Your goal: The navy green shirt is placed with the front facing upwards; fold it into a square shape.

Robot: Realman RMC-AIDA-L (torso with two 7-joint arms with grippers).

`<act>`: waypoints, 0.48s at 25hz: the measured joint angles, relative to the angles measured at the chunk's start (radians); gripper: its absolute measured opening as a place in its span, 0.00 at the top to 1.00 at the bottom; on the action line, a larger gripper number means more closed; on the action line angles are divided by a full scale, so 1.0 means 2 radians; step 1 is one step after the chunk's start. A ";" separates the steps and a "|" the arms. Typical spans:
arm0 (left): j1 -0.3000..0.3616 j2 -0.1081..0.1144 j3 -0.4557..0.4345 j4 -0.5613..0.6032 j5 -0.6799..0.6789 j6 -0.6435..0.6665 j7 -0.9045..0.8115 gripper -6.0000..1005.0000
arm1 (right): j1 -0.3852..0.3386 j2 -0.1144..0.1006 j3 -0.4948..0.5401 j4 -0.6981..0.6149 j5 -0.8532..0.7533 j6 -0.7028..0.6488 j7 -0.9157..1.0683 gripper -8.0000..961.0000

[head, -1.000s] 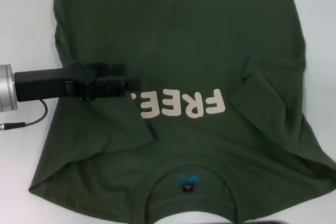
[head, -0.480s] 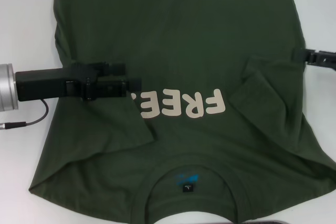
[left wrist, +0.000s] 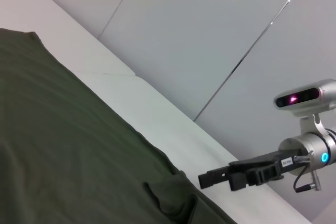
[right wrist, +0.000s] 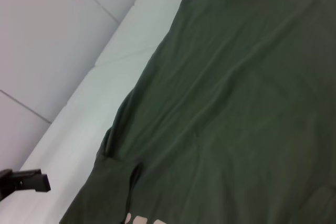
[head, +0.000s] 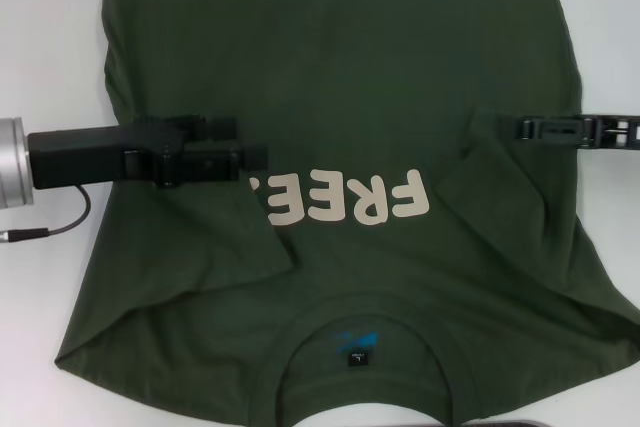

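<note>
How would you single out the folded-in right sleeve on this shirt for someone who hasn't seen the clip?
The navy green shirt covers most of the white table, collar nearest the robot. Right of the cream FREE lettering, under the right gripper, the right sleeve lies doubled inward as a raised diagonal flap.

Dark olive-green cotton T-shirt with cream "FREE!" lettering (head: 340, 77): hem cut off by head view's top edge, collar front cut by bottom edge. Lettering's last character hidden under folded sleeve beside black left gripper (head: 250, 155). Black right gripper (head: 515, 127): arm runs off right edge; fingers open. Small black neck label (head: 357, 358) below lettering: print unreadable.
</note>
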 joint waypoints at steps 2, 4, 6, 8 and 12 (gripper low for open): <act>0.000 0.000 -0.001 0.000 0.000 0.000 0.000 0.09 | 0.005 0.001 -0.004 0.006 0.000 0.007 0.000 0.11; 0.000 0.001 -0.002 0.000 0.000 0.000 0.000 0.09 | 0.008 0.002 -0.010 0.011 0.000 0.016 0.001 0.12; 0.001 0.001 -0.003 0.000 0.000 0.000 0.000 0.09 | 0.010 0.002 -0.017 0.013 0.000 0.024 0.003 0.12; 0.002 0.001 -0.003 0.000 0.000 -0.001 0.000 0.09 | 0.011 0.002 -0.021 0.014 0.000 0.029 0.004 0.12; 0.002 0.002 -0.003 0.001 0.000 -0.003 0.001 0.09 | 0.015 0.003 -0.024 0.019 0.000 0.037 0.004 0.12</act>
